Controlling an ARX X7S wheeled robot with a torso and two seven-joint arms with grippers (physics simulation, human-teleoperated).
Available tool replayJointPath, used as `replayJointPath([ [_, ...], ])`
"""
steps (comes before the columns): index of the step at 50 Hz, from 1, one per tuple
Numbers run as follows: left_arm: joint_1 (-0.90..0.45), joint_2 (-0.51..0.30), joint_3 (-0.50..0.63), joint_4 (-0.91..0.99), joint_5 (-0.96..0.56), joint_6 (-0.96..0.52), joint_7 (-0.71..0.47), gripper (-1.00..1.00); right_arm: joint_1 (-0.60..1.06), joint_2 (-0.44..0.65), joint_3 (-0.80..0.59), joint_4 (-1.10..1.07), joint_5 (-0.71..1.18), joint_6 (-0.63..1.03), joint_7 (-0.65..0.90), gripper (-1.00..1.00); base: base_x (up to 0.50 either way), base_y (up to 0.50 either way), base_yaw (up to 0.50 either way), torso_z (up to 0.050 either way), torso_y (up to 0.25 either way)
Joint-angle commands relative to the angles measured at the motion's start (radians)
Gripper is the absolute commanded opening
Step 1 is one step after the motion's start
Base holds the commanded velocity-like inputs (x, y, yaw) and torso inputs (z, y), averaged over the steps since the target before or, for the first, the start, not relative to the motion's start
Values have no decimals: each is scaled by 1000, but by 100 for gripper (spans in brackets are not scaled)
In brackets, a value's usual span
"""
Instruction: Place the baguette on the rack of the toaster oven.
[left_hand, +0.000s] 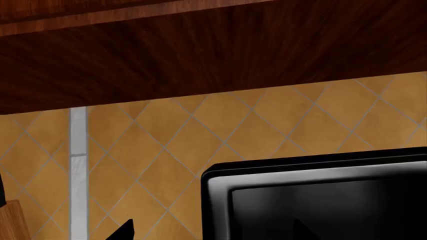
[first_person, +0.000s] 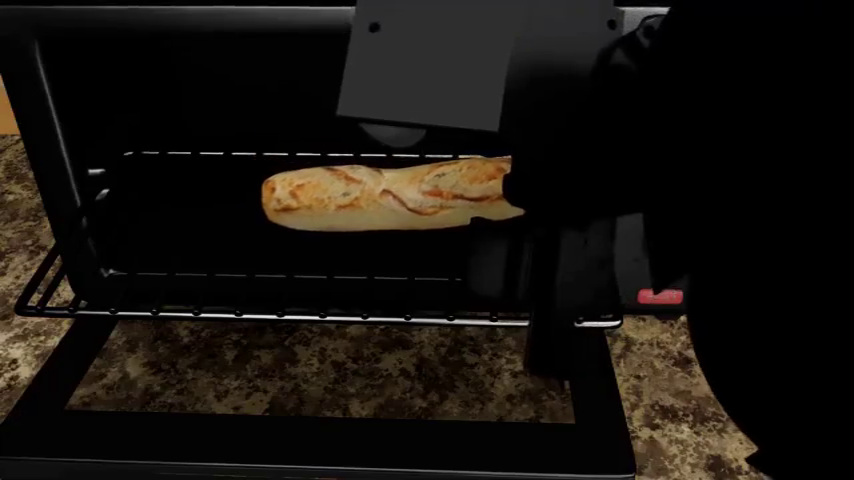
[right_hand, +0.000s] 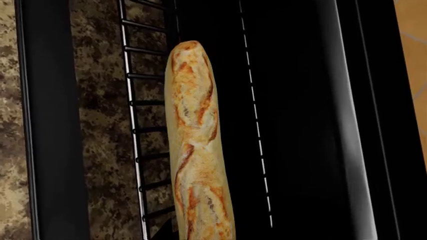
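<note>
While the baguette (first_person: 387, 196) hangs inside the toaster oven (first_person: 54, 150), above the pulled-out rack (first_person: 320, 316) | right gripper (first_person: 514, 205) seemingly grasps its right end, fingers hidden | left gripper unseen | risk: releasing high, loaf rolls off rack's front bar onto door (first_person: 320, 440).

Golden-brown baguette (first_person: 380, 197), black toaster oven (first_person: 200, 90), speckled brown counter (first_person: 320, 370)
</note>
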Motion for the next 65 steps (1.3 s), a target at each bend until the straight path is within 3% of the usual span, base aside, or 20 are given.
replayJointPath([
  [1, -3, -2, 2, 2, -2, -2, -2, 100, -3, -5, -13, 28, -22, -28, 11, -100, 0, 0, 0, 0, 0],
  [15, -2, -5, 3, 2, -1, 1, -2, 100, 3, -10, -9, 29, -15, -18, 13, -100, 0, 0, 0, 1, 1],
  [16, -3, -5, 3, 3, -3, 0, -3, 100, 5, -12, -6, 32, -13, -18, 12, 100, 0, 0, 0, 0, 0],
  [39, -2, -4, 8, -3, 0, 6, 0, 100, 35, -7, 10, -1, 8, -6, -2, 100, 0, 0, 0, 0, 0],
  [65, -17, -3, 20, 0, -2, -8, 0, 100, 35, 152, 217, -297, 137, 153, -38, 100, 0, 0, 0, 0, 0],
])
